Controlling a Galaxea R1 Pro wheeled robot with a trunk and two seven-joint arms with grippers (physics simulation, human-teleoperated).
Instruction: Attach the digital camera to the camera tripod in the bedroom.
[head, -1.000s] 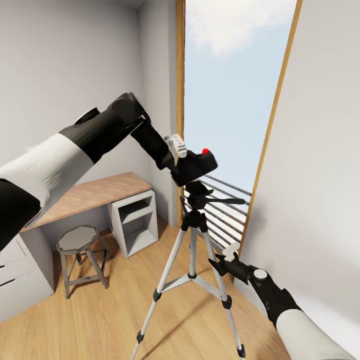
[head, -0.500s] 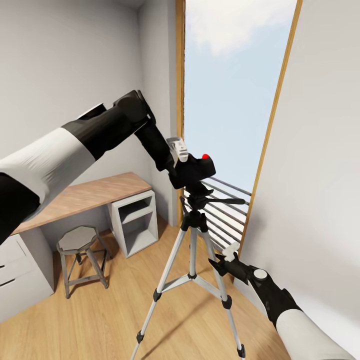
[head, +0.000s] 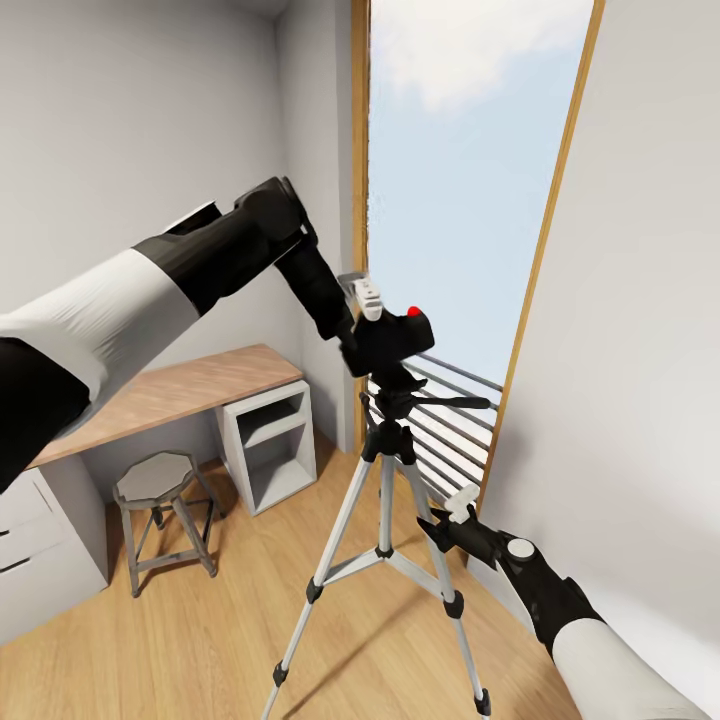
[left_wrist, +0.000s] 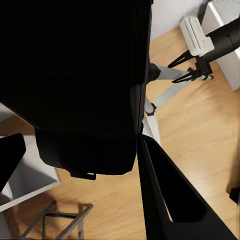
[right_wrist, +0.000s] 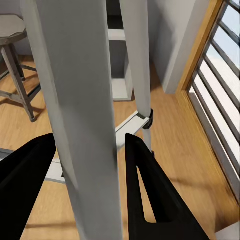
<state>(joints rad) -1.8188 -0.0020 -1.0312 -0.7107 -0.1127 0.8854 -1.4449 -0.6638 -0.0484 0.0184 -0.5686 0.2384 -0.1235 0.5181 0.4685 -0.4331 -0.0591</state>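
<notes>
One digital camera (head: 395, 337), one camera tripod (head: 385, 500), one stool (head: 160, 515), one desk (head: 180, 390), two tools: left tool (head: 362, 325), right tool (head: 440, 525).

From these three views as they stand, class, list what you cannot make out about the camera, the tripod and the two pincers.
- Joint between camera and tripod head: in the head view the camera body covers it, so whether it is seated is unclear.
- Left pincer: in the left wrist view the dark camera hides most of it.
- Right pincer: a tripod leg lies between its fingers; contact is unclear.
- Tripod feet: cut by the head view's lower edge.
</notes>
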